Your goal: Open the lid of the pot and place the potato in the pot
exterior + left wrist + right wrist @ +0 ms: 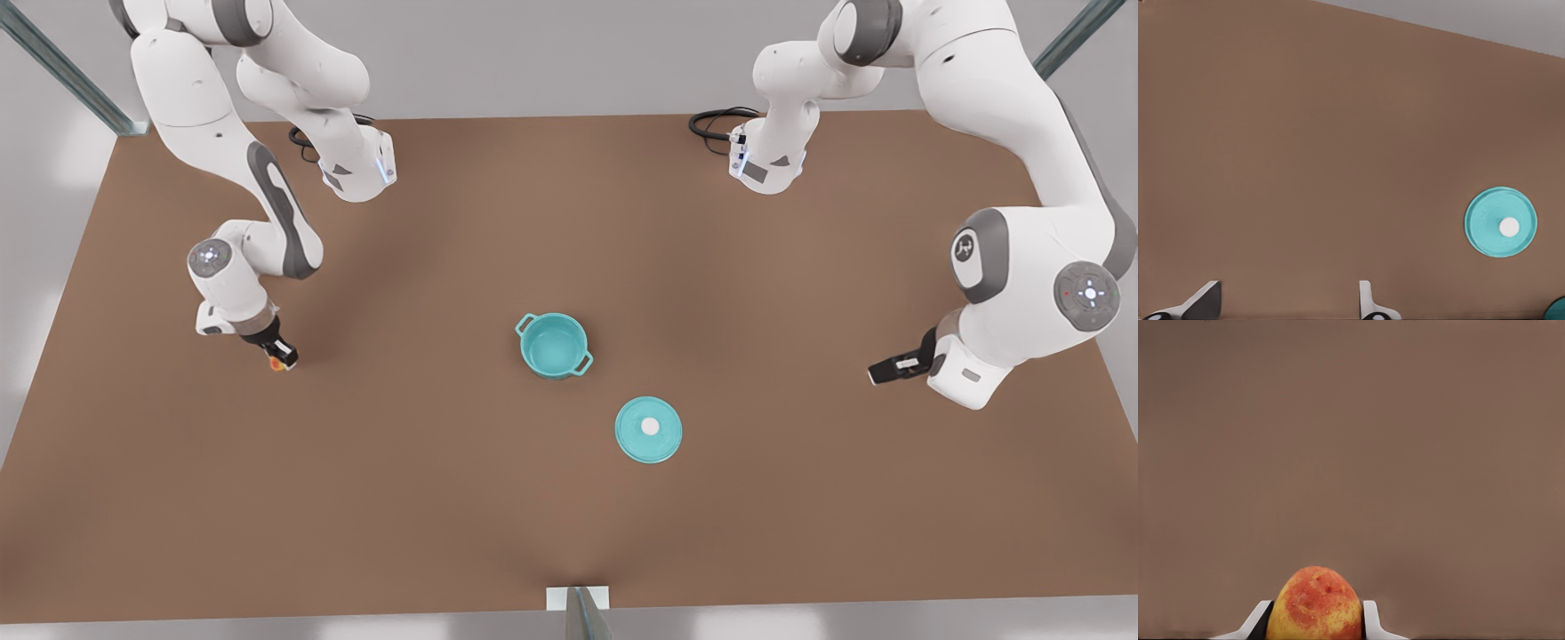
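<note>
Potato [1315, 605], small oval yellow-orange lump w/ reddish patch: pinched between the fingers of the right gripper [281, 356], seen close in the right wrist view w/ a pale finger on each side. In the front view this gripper sits low over the brown counter [444, 498] at the front view's left, potato [279, 361] showing as an orange speck at the tips. Whether it touches the counter: can't tell.

Pot [553, 347], small round teal vessel w/ two loop side handles: uncovered, upright, teal interior showing, nothing seen inside, near counter centre. Lies well apart from the held potato, toward the front view's right of it. Handles run on a diagonal, one toward the upper left, one toward the lower right in that view.

Pot lid [648, 429], flat round teal disc w/ white knob: lying flat on the counter, knob up, just beside the pot on its near-right side, not touching. Also visible in the left wrist view [1500, 222].

Left gripper [889, 369]: at the front view's right, fingers spread, holding nothing, well apart from lid and pot. Arm appears to be waiting.

Assessment: lid step done; potato in grasp. Remaining move is a lift and carry toward the front view's right to above the pot mouth, then release. Right arm is the one to do it. Risk: small mouth, so a release off-centre could hit the rim.
</note>
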`<move>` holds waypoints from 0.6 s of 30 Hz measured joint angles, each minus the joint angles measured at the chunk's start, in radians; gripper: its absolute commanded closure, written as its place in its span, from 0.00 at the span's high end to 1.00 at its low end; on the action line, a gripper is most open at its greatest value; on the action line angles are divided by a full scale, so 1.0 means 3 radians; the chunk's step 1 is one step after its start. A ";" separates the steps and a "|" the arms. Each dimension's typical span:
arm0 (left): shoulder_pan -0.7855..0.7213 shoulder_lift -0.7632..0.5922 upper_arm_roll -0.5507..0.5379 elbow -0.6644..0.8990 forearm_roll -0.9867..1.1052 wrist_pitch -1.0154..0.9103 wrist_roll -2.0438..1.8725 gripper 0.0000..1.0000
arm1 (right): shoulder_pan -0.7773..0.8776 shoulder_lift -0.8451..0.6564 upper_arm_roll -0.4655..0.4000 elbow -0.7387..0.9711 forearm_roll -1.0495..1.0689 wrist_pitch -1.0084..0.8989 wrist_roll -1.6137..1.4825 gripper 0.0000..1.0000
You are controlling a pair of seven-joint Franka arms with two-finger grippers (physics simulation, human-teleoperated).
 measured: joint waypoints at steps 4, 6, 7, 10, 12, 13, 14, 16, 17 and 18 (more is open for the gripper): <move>0.0004 0.0000 0.0000 -0.0004 -0.0001 -0.0017 0.0182 1.00 | 0.0237 -0.0149 0.0027 0.0035 0.0085 -0.0163 0.0014 0.56; 0.0004 0.0000 0.0000 -0.0003 0.0000 -0.0022 0.0258 1.00 | 0.0375 -0.0227 0.0037 0.0091 0.0137 -0.0282 0.0040 0.56; 0.0004 0.0003 0.0000 -0.0002 0.0001 -0.0024 0.0294 1.00 | 0.0455 -0.0253 0.0041 0.0136 0.0155 -0.0353 0.0062 0.56; 0.0020 0.0005 0.0000 -0.0002 0.0001 -0.0028 0.0391 1.00 | 0.0714 -0.0319 0.0046 0.0289 0.0184 -0.0598 0.0156 0.56; 0.0021 0.0005 0.0000 -0.0002 0.0001 -0.0028 0.0447 1.00 | 0.0892 -0.0341 0.0057 0.0409 0.0194 -0.0776 0.0243 0.56; 0.0021 0.0005 0.0000 -0.0002 0.0001 -0.0029 0.0473 1.00 | 0.0961 -0.0352 0.0079 0.0464 0.0197 -0.0864 0.0290 0.56; 0.0020 0.0005 0.0000 -0.0002 0.0000 -0.0029 0.0498 1.00 | 0.0993 -0.0361 0.0131 0.0509 0.0200 -0.0943 0.0341 0.56; 0.0020 0.0005 0.0000 -0.0002 -0.0001 -0.0030 0.0542 1.00 | 0.1015 -0.0367 0.0264 0.0621 0.0204 -0.1102 0.0446 0.56; 0.0020 0.0005 0.0000 -0.0002 -0.0001 -0.0030 0.0563 1.00 | 0.1013 -0.0367 0.0341 0.0674 0.0206 -0.1176 0.0502 0.56; 0.0020 0.0005 0.0000 -0.0004 -0.0001 -0.0030 0.0582 1.00 | 0.1011 -0.0364 0.0420 0.0733 0.0206 -0.1249 0.0559 0.56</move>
